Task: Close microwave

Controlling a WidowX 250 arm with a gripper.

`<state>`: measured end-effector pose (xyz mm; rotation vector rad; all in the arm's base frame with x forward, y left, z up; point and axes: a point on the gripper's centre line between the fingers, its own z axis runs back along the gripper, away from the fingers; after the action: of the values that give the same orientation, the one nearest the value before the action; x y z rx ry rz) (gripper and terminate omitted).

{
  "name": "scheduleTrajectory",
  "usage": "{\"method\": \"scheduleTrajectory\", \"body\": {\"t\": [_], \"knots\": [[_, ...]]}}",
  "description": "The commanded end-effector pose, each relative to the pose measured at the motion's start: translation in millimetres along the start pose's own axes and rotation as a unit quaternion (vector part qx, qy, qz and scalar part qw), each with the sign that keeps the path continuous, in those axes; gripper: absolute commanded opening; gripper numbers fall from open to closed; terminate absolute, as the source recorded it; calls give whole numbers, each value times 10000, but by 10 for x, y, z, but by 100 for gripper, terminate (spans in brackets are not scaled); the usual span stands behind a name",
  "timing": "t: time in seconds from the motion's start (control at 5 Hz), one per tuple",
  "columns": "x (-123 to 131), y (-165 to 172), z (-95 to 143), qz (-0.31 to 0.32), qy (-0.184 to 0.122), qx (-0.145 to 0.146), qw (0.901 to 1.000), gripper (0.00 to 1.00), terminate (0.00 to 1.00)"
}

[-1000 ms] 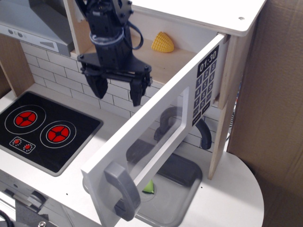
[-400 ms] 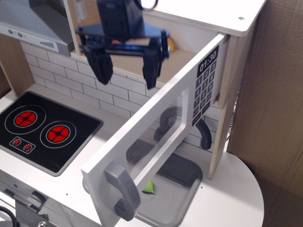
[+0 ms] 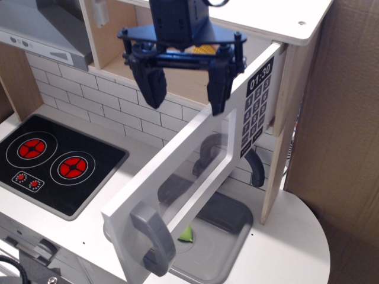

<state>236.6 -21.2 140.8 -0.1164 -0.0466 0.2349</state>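
Note:
The microwave (image 3: 296,89) is a wooden box at the upper right. Its white door (image 3: 195,171) stands wide open, swung out toward the front left, with a clear window, a grey bar handle (image 3: 153,236) at its free end and a black keypad (image 3: 258,106) near the hinge. My black gripper (image 3: 185,97) is open and empty. It hangs in front of the microwave's opening, just above the door's top edge. A yellow corn piece (image 3: 204,49) lies inside the box, mostly hidden behind the gripper.
A toy stove (image 3: 56,163) with two red burners lies at the left. A grey range hood (image 3: 41,29) is at the upper left. A grey sink (image 3: 213,236) with a black faucet (image 3: 256,168) and a green item (image 3: 186,235) sits under the door.
My gripper has moved right and up, from in front of the brick wall left of the door to just above the door's top edge. The door has not moved.

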Motion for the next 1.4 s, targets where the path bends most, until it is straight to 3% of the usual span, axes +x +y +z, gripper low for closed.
{"method": "scheduleTrajectory", "body": {"t": [0.0,0.2,0.4,0.6,0.8,1.0,1.2], "knots": [[33,-95,23,-137,-434,-79,9989,100,0],[61,-69,-47,-212,-455,-188,9986,100,0],[55,-3,-127,-322,-611,73,9976,100,0],[107,157,-148,-128,-471,302,9984,100,0],[200,344,-123,-155,-757,596,9952,100,0],[318,516,-12,-147,-853,789,9931,100,0],[431,644,167,-182,-759,883,9930,100,0]]}}
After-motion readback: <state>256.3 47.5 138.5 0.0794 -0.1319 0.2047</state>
